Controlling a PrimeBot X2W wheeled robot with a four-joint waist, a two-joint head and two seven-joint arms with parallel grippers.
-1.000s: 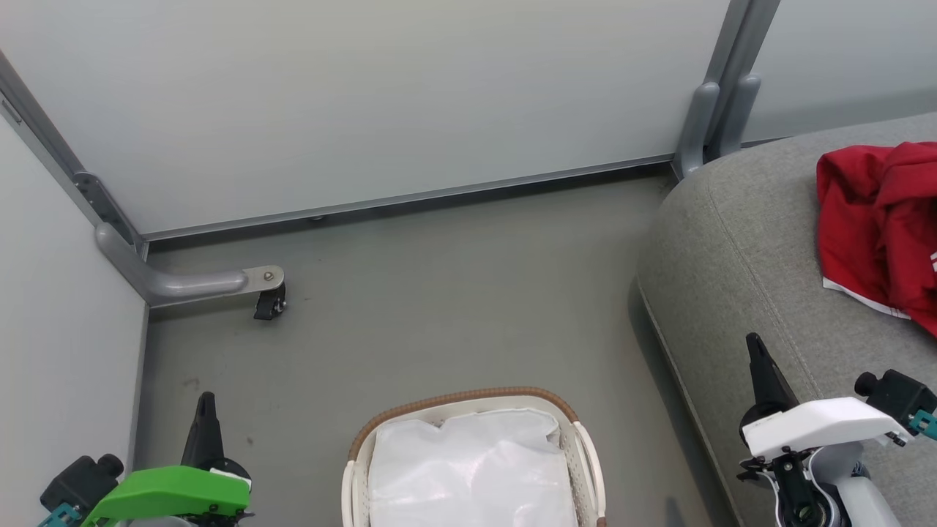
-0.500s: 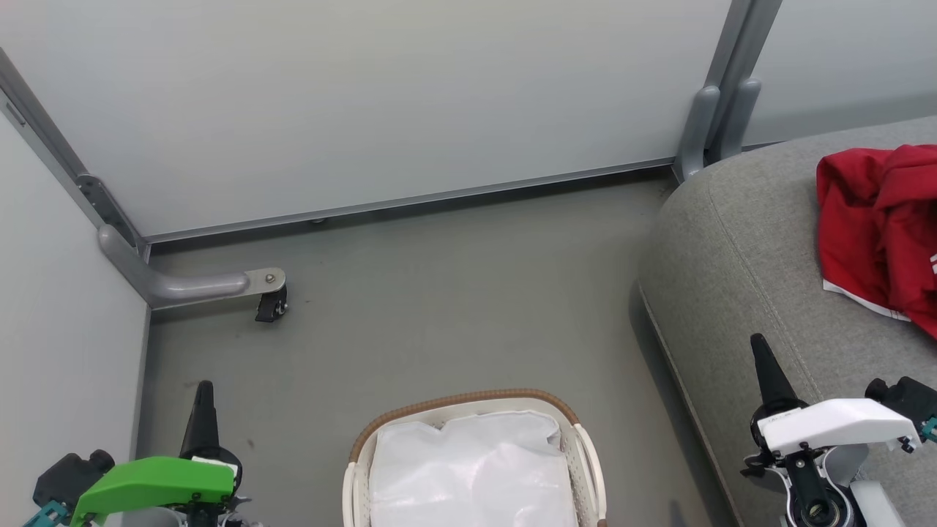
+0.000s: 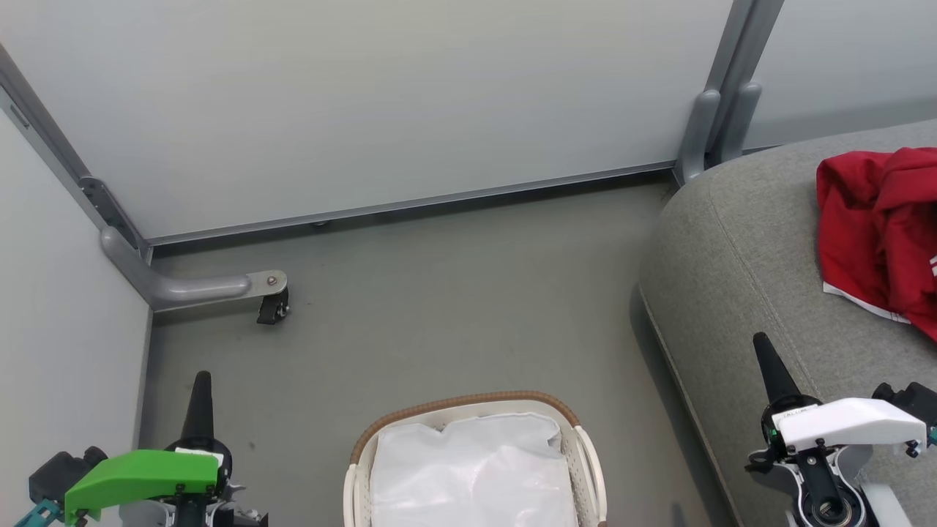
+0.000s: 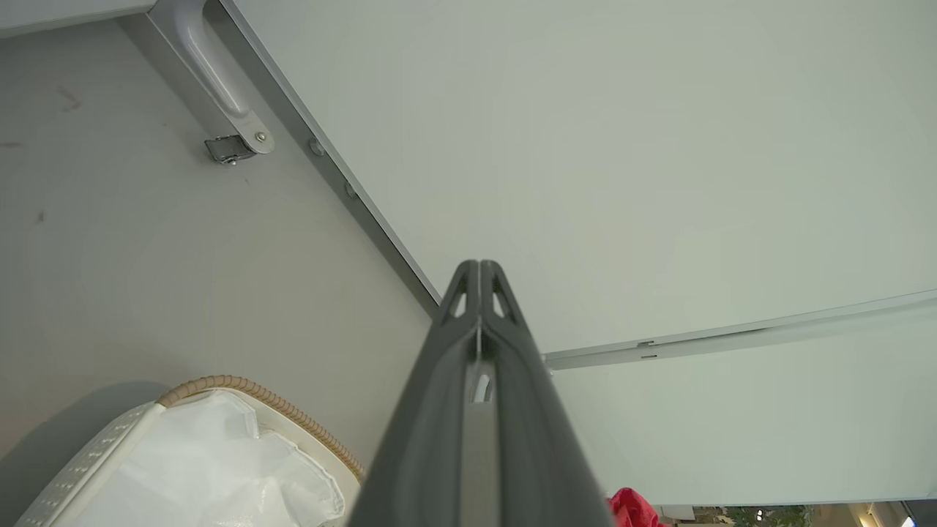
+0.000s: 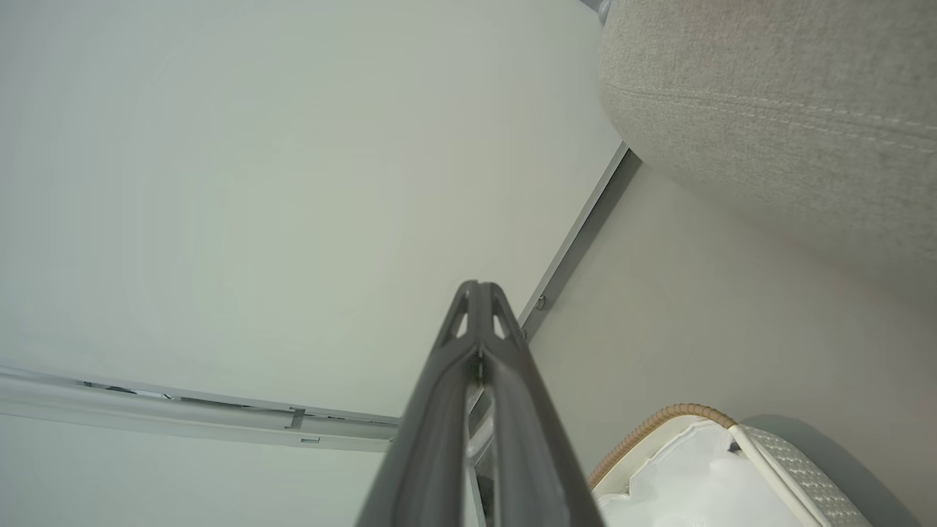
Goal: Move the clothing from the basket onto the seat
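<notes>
One basket [image 3: 468, 398], lengthwise toward wall [image 3: 366, 110]

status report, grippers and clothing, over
Shut, empty: left gripper, right gripper. Lying on seat: red garment; basket shows white lining. Nothing seen blocking.

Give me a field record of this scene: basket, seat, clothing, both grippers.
basket: on the floor, between the two grippers, left of the seat
basket contents: white lining in the part in view
seat: grey sofa at the right
clothing: red garment lying on the seat
left gripper: fingers shut, holding nothing, over the floor
right gripper: fingers shut, holding nothing, over the seat's front edge
task status: looks done, as far as visible
</notes>
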